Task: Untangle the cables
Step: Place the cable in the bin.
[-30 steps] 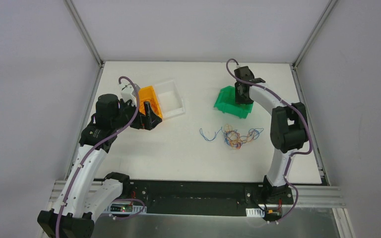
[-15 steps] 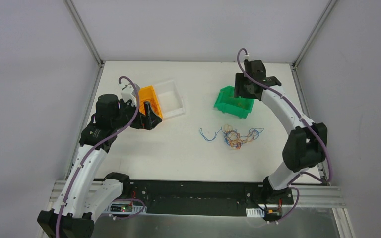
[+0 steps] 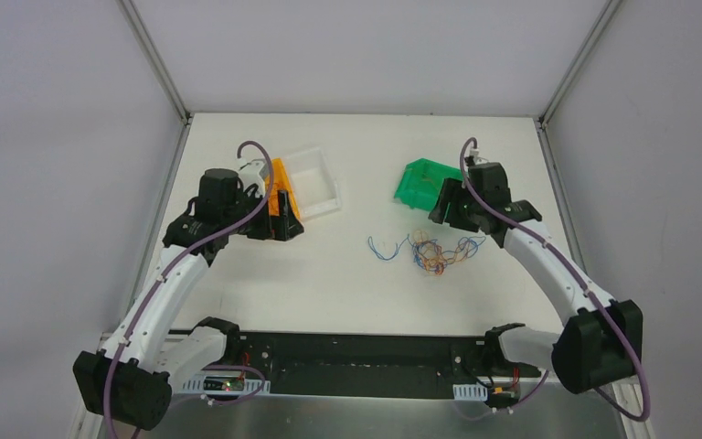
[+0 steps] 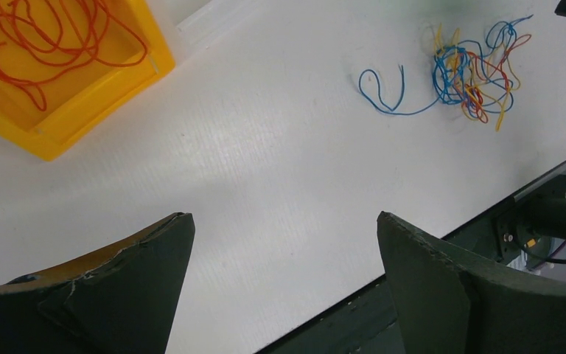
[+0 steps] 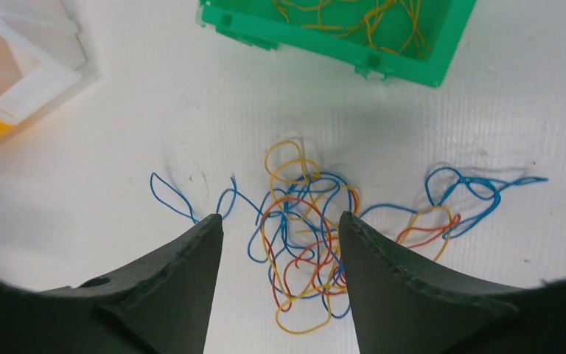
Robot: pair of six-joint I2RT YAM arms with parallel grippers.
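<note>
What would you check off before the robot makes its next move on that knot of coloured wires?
1. Right hand open, nothing in it: ok.
2. Right hand lined up above the wire tangle: ok.
3. Its height over the table: cannot tell.
4. Left hand open, empty, well away from the tangle: ok.
5. Colours separated: not ok; red, blue and yellow wires are knotted together.

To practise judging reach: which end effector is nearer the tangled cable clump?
Right. The right end effector hangs close by the cable clump; the left end effector is far off, by the orange bin.
</note>
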